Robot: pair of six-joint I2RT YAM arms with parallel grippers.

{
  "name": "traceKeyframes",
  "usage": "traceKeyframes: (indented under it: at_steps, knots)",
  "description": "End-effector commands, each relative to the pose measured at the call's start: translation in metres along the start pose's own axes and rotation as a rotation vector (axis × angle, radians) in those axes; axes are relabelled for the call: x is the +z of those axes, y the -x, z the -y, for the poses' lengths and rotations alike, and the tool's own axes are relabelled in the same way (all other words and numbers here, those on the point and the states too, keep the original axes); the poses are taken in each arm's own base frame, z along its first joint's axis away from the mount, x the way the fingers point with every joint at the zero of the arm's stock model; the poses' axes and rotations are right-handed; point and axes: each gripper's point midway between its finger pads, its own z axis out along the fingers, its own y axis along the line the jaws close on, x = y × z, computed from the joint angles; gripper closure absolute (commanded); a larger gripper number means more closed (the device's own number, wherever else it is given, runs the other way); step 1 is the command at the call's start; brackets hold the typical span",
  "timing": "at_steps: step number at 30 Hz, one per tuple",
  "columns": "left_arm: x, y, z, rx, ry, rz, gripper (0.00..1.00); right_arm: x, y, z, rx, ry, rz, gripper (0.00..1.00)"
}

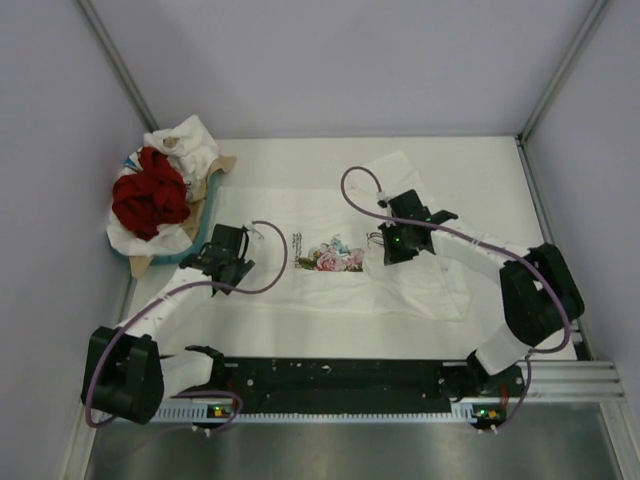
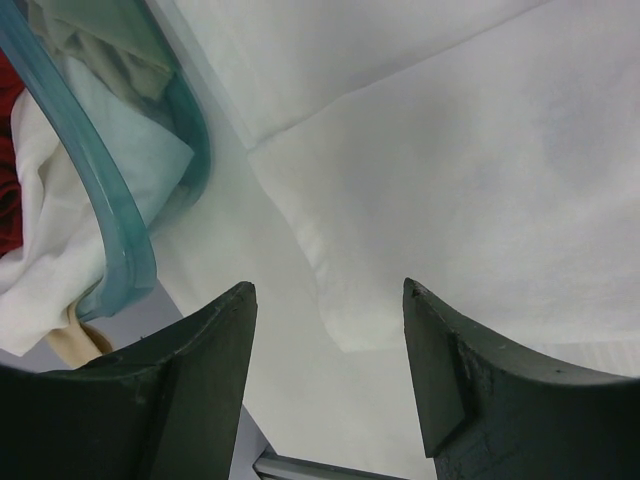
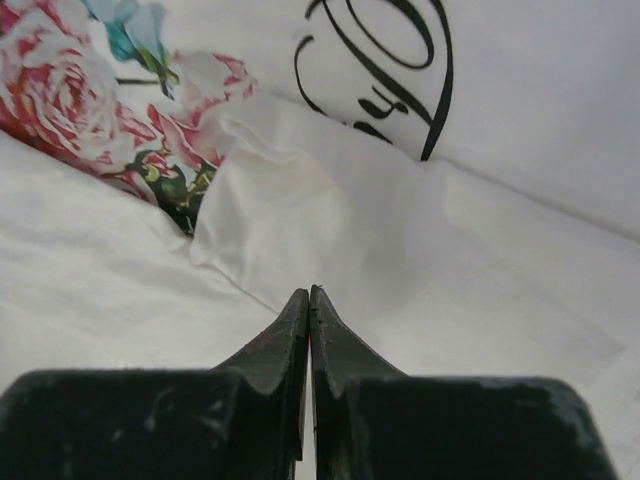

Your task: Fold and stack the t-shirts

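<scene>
The white shirt (image 1: 300,288) lies flat just beside the tray (image 1: 176,258), and since my left gripper (image 2: 328,290) is partly open near the tray and my right gripper (image 3: 309,292), farther from it, is pinched shut holding nothing I can see, the fold could flop back.

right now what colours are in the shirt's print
The print: pink roses, green leaves, teal flower, black script; best in right wrist view.
</scene>
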Motion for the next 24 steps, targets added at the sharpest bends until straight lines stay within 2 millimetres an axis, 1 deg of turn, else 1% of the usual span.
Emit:
traceKeyframes:
  at_steps: [1,5,7,11,12,14,15,17,18,19,20,22,24]
  knots:
    - [-0.005,0.018,-0.010,-0.034,0.012,0.037,0.35,0.020,-0.016,0.001,0.044,-0.004,-0.077,1.00]
    - [-0.007,0.016,-0.011,-0.036,0.014,0.039,0.35,0.028,-0.006,0.020,0.054,-0.091,-0.061,1.00]
    - [-0.006,0.013,-0.010,-0.031,0.015,0.035,0.35,0.029,0.004,0.031,0.036,-0.144,-0.042,1.00]
    - [-0.005,0.009,-0.011,-0.023,0.028,0.023,0.35,0.033,0.031,0.047,0.009,-0.206,-0.004,1.00]
    - [-0.005,0.009,-0.011,-0.025,0.029,0.022,0.35,0.035,0.045,0.052,0.001,-0.224,0.017,1.00]
    - [-0.006,0.010,-0.013,-0.025,0.034,0.024,0.35,0.047,0.058,0.058,-0.018,-0.216,0.011,1.00]
    - [-0.006,0.010,-0.013,-0.025,0.036,0.025,0.35,0.056,0.063,0.059,-0.027,-0.200,0.002,1.00]
    - [-0.007,0.011,-0.014,-0.022,0.038,0.028,0.35,0.064,0.091,0.069,-0.058,-0.243,0.035,1.00]
    - [-0.008,0.012,-0.015,-0.020,0.040,0.032,0.35,0.064,0.105,0.076,-0.062,-0.280,0.056,1.00]
    - [-0.010,0.013,-0.017,-0.017,0.044,0.036,0.35,0.062,0.124,0.077,-0.060,-0.289,0.088,1.00]
    - [-0.011,0.014,-0.018,-0.014,0.047,0.038,0.35,0.056,0.142,0.075,-0.056,-0.287,0.124,1.00]
    - [-0.014,0.015,-0.019,-0.005,0.046,0.048,0.35,0.038,0.176,0.065,-0.054,-0.264,0.203,1.00]
    - [-0.017,0.016,-0.018,0.010,0.033,0.059,0.35,0.021,0.190,0.057,-0.046,-0.244,0.235,1.00]
